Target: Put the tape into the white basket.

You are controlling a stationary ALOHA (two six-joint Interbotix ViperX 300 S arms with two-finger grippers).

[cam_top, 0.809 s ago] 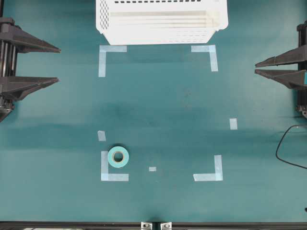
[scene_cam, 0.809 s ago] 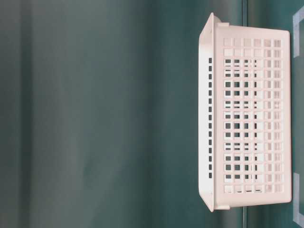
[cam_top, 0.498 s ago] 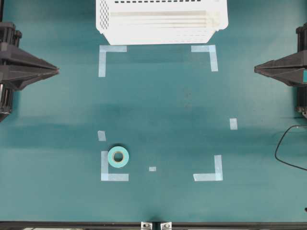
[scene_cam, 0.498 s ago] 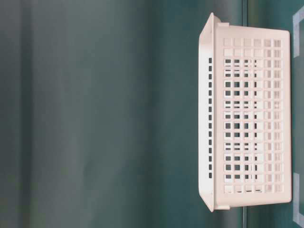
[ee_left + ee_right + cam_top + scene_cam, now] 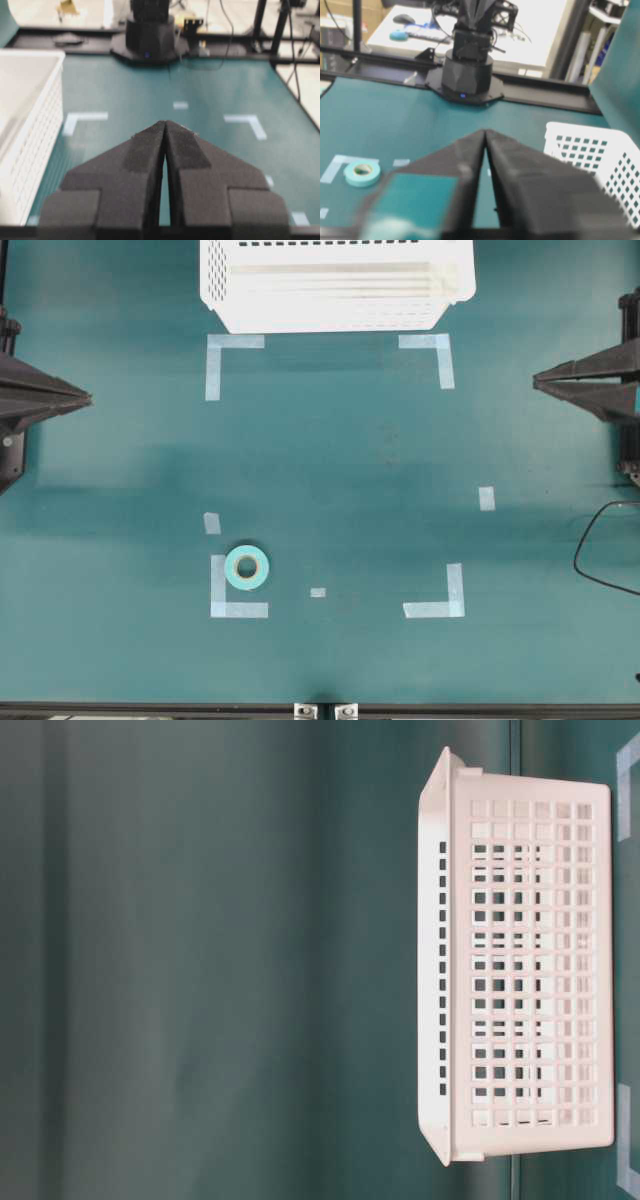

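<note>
The tape (image 5: 247, 567), a small teal ring with a pale core, lies flat on the green table at the front left, inside a corner mark; it also shows in the right wrist view as the tape (image 5: 362, 172). The white basket (image 5: 335, 285) stands at the far edge, its slotted wall (image 5: 530, 980) empty of anything I can see. My left gripper (image 5: 85, 398) sits at the left edge, shut, tips touching (image 5: 165, 122), holding nothing. My right gripper (image 5: 537, 383) sits at the right edge, tips together (image 5: 485, 131), also empty. Both are far from the tape.
Pale-blue corner marks (image 5: 235, 341) (image 5: 435, 608) outline a rectangle on the table, with small loose strips (image 5: 486, 498) (image 5: 318, 592). A black cable (image 5: 590, 550) loops at the right edge. The basket wall (image 5: 30, 125) is close on the left gripper's left.
Both grippers went from open to shut. The left gripper drew back toward the left edge. The tape and basket have not moved.
</note>
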